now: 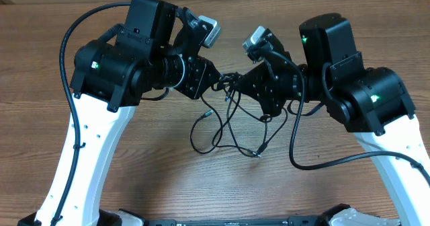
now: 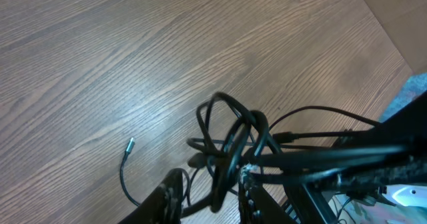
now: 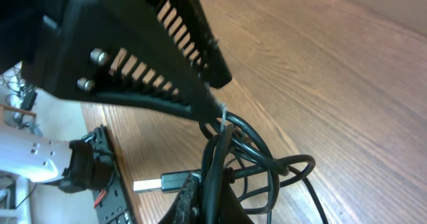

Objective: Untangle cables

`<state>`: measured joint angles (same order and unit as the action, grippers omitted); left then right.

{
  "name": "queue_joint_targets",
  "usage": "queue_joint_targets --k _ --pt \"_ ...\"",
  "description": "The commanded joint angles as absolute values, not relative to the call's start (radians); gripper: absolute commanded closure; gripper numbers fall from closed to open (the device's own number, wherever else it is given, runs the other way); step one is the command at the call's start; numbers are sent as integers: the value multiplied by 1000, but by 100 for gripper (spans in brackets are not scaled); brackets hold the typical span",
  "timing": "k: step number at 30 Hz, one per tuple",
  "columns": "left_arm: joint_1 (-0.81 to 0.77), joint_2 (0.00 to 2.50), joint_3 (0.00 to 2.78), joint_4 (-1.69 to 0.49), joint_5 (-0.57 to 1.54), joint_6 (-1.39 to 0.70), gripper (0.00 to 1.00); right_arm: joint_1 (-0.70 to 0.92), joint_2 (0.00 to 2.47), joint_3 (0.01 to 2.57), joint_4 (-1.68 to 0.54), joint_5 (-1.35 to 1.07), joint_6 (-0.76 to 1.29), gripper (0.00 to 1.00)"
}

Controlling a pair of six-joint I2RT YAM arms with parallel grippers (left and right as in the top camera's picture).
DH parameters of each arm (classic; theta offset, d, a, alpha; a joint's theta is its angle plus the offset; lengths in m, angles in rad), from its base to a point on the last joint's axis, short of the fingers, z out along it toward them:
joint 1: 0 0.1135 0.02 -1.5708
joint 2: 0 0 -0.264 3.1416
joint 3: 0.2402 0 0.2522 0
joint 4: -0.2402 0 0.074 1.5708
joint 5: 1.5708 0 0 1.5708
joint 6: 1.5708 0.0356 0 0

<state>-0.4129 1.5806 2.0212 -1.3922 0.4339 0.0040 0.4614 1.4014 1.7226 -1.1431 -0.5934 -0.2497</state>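
Both arms reach in over the middle of the table (image 1: 175,185), wrists bent so their tips meet nose to nose. The right gripper (image 3: 205,201) is clamped on the cables (image 2: 233,151), whose knot hangs between the two tips, loops hanging in the air above the wood. The left gripper (image 2: 210,197) shows a narrow gap with strands in it; whether it pinches them I cannot tell

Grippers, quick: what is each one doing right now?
Left gripper: fingers slightly apart, the cables running between them; whether it grips them cannot be told.
Right gripper: closed, holding the cables.
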Motion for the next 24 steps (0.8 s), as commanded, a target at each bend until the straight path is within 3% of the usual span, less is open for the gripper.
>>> queue_joint_targets --k 1,6,9,10,14,20,24 --pt "-422 1589 2030 -1391 454 31 72 464 1382 1755 -1123 -586 -222 96" --pt "-426 1589 2030 -1394 454 31 75 464 1382 1756 -1100 -589 -208 96" --pt "-426 1589 2030 -1395 453 31 94 464 1382 1756 -1097 -624 -209 96" --pt "-426 1589 2030 -1395 453 31 96 464 1382 1756 -1097 -648 -209 96" --pt "-426 1591 2030 -1391 453 36 91 464 1382 1756 -1094 -744 -209 96" --pt "-426 1592 2030 -1392 453 46 67 464 1382 1756 -1082 -754 -209 96" --pt "-426 1593 2030 -1391 453 46 74 464 1382 1756 -1082 -758 -209 96"
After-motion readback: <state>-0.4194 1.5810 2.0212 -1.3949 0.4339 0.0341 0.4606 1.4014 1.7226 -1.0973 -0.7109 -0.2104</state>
